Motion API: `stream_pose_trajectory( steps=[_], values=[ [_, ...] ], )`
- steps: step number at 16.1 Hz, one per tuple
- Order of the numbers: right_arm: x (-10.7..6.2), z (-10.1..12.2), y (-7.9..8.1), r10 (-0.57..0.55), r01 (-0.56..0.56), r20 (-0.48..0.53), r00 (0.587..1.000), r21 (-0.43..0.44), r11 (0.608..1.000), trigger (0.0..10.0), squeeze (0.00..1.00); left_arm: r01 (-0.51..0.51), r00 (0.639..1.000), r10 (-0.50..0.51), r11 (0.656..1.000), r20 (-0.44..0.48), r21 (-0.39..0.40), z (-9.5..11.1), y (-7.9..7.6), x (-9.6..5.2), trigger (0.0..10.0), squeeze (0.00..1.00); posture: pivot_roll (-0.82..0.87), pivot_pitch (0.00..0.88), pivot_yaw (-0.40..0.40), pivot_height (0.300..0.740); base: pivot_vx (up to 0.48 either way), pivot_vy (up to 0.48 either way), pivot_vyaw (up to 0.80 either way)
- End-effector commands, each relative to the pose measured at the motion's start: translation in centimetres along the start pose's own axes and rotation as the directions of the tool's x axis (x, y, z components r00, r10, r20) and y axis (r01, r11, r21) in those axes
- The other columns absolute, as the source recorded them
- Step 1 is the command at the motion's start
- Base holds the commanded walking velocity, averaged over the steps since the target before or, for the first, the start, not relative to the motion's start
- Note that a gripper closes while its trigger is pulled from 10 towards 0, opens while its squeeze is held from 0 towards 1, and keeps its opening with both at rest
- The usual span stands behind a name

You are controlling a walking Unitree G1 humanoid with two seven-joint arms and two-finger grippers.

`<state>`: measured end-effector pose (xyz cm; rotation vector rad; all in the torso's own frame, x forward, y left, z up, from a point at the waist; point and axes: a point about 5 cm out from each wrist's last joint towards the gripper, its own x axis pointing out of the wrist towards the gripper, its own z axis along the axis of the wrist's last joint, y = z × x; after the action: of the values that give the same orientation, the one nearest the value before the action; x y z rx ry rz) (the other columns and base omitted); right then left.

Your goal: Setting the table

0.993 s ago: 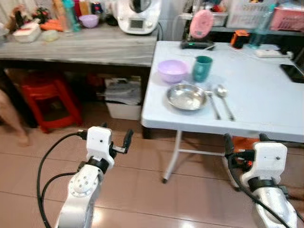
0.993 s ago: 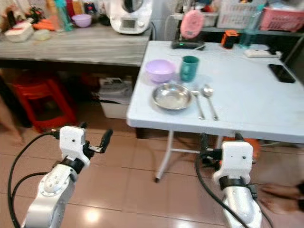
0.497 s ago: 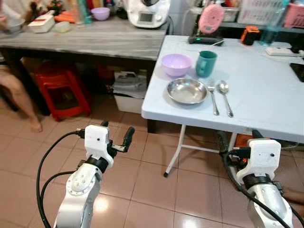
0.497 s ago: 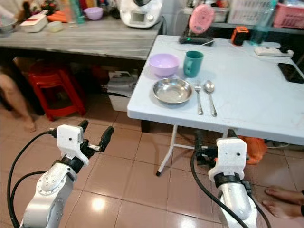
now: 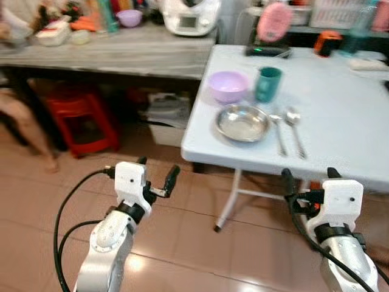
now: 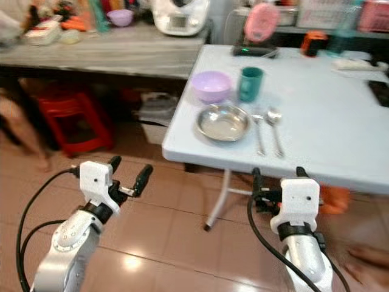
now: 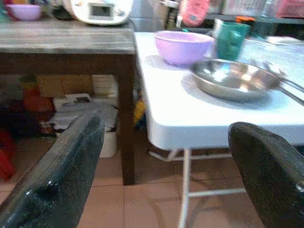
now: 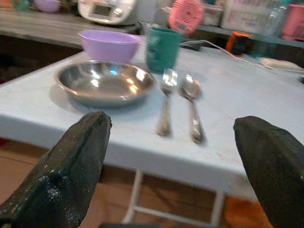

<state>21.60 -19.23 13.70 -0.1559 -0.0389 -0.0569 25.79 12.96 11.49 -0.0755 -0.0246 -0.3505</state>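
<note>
A white table (image 5: 340,131) stands on a tiled floor beside a grey counter (image 5: 115,52). Both grippers hang low in front of the table with fingers spread apart, holding nothing: left gripper (image 5: 157,176), right gripper (image 5: 307,181). Just ahead of them sit a metal plate (image 8: 105,81), fork (image 8: 165,102), spoon (image 8: 192,104), purple bowl (image 8: 109,44) and green cup (image 8: 163,48).

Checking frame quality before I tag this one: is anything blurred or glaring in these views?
Both eye views are softly motion-blurred, worst at the edges; floor glare near the left arm. Left wrist view: steel plate soft, fingers fairly sharp. Right wrist view: fork and spoon slightly blurred, shelf behind hazy.
</note>
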Motion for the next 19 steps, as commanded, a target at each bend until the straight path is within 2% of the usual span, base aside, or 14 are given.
stream_pose_trajectory(
  steps=[1, 19],
  values=[
    [0.01, 0.06, 0.39, 0.009, -0.009, 0.002, 1.0, 0.013, 1.0, 10.0, 0.0, -0.006, 1.0, 0.006, 1.0, 0.0, 0.011, 0.21, 0.55, -0.2, 10.0, 0.0, -0.05, 0.058, 0.004, 0.74, 0.334, 0.0, 0.0],
    [0.19, 0.07, 0.49, 0.022, -0.022, 0.001, 1.0, 0.005, 1.0, 10.0, 0.0, 0.011, 1.0, -0.011, 1.0, -0.012, 0.01, 0.1, 0.34, -0.07, 10.0, 0.0, -0.06, 0.067, 0.003, 0.74, 0.334, 0.0, 0.0]
  ],
)
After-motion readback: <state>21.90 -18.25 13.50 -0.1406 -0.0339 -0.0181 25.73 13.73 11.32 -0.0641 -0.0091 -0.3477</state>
